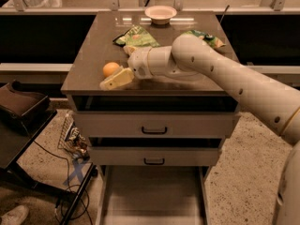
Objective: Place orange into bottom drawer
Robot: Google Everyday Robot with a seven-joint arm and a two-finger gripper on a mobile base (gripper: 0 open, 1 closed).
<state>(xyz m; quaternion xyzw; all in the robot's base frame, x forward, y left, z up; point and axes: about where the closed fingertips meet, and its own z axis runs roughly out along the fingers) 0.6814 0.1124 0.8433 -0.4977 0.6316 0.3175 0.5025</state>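
Note:
The orange [111,69] sits on the cabinet top [89,55] near its front left edge. My gripper [116,79] reaches in from the right, low over the top, with its pale yellow tip lying just in front of the orange and touching or nearly touching it. The bottom drawer [152,196] is pulled out below the cabinet, a shallow grey tray with a bare floor. The two drawers above it are shut.
Two green snack bags [137,36] [206,37] lie on the cabinet top behind my arm. A pale bowl [161,14] stands at the back edge. A dark low stand [21,107] and loose cables [70,139] are on the left of the cabinet.

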